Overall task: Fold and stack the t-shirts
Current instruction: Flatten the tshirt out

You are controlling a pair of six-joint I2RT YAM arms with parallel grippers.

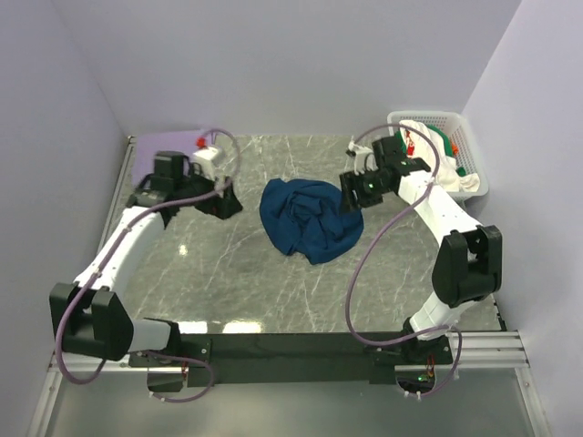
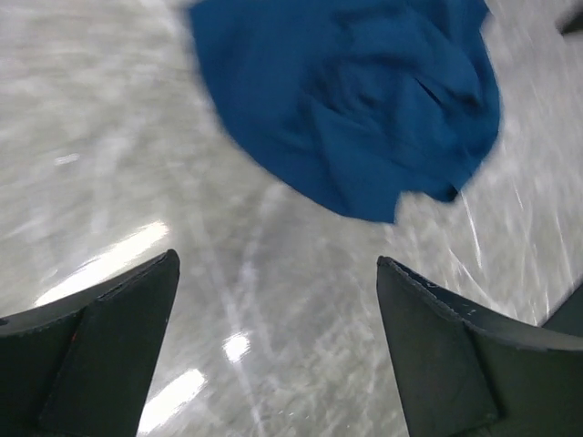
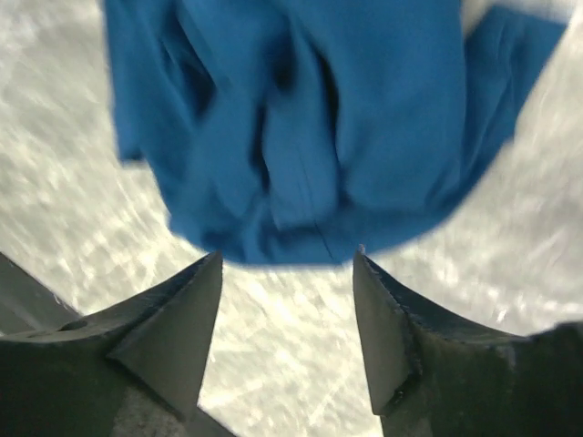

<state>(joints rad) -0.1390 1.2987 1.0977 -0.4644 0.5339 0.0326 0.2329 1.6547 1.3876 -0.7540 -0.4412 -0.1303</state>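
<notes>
Right gripper (image 3: 288, 259) parted, navy t-shirt (image 1: 308, 218) crumpled roundish, orientation unclear

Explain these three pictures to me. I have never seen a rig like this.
Two robot arms are bolted to the near edge of a marble-look table. The wide picture looks down from above and behind them. The other two come from cameras on each wrist; the dark wedges are that arm's own fingers. A crumpled navy t-shirt lies in the middle. A white basket at the far right holds more clothes. The left gripper and right gripper are both open, holding nothing.
</notes>
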